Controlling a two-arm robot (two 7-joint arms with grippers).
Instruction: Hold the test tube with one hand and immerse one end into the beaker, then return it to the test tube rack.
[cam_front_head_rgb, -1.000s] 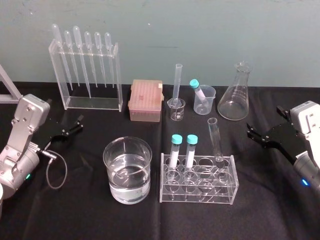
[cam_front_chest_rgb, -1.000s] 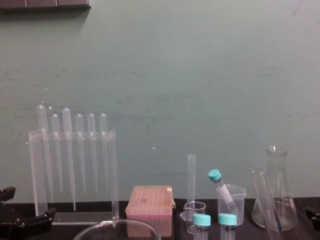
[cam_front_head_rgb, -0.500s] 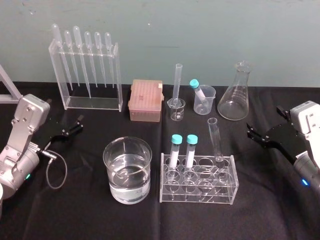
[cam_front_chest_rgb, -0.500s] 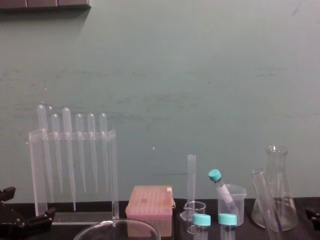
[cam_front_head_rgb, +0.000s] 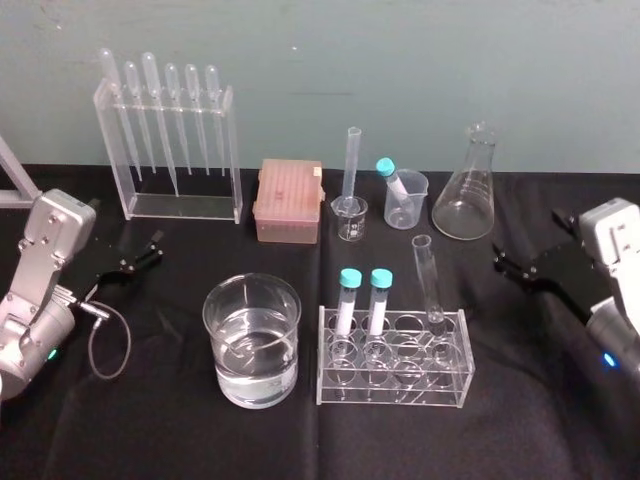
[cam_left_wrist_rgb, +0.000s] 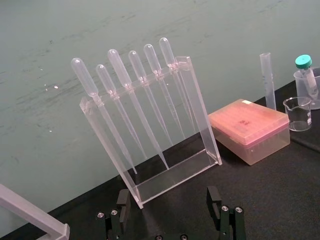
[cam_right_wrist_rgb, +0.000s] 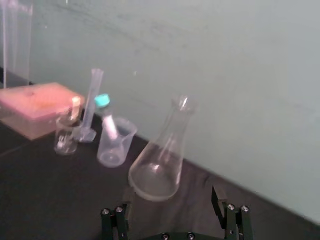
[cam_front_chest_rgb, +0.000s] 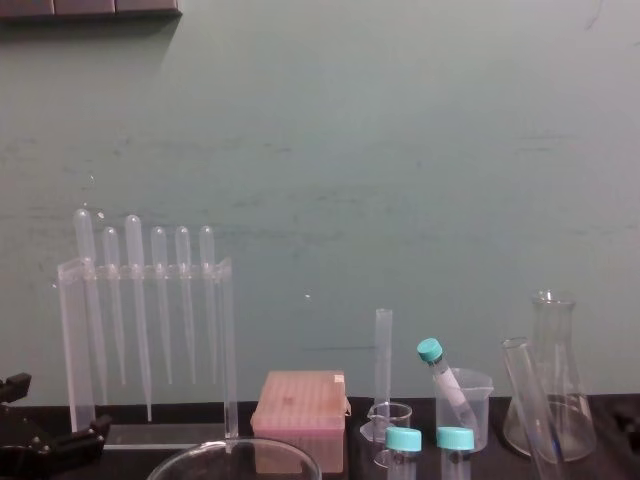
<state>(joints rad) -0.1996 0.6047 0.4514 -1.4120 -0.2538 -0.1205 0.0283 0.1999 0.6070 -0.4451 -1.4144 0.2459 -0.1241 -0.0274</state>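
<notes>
Nearest on the black cloth (cam_front_head_rgb: 150, 430), left of middle: the beaker (cam_front_head_rgb: 252, 340), more than half full of clear liquid. Just beside it on the right, not touching: the test tube rack (cam_front_head_rgb: 395, 385), clear plastic.

At the rack's right end: the test tube (cam_front_head_rgb: 431, 290), mouth up, top leaning slightly to the left, bottom down in a hole, free of both grippers. Toward the rack's left end: a pair of capped tubes (cam_front_head_rgb: 346, 305), teal tops, upright, side by side.

Out at the left edge of the cloth, well apart from the beaker: the left gripper (cam_left_wrist_rgb: 168, 195), fingers spread wide with nothing between them, facing the dropper stand (cam_front_head_rgb: 168, 150). Beside that arm, a loop of grey cable (cam_front_head_rgb: 105, 345) on the cloth.

Out at the right edge, well apart from the rack: the right gripper (cam_right_wrist_rgb: 172, 194), likewise spread wide and empty, facing the flask (cam_front_head_rgb: 466, 190).

Farther back, in a row from left to right: a pink box (cam_front_head_rgb: 289, 200); a small glass cup (cam_front_head_rgb: 351, 217) with a thin measuring tube (cam_front_head_rgb: 350, 160) close by it; a plastic cup (cam_front_head_rgb: 406, 200) with one more teal-topped tube slanting out of it; then the flask, empty.

Farthest left: the dropper stand, six droppers hanging bulb up.

Behind everything, a pale green wall (cam_front_head_rgb: 400, 60).
</notes>
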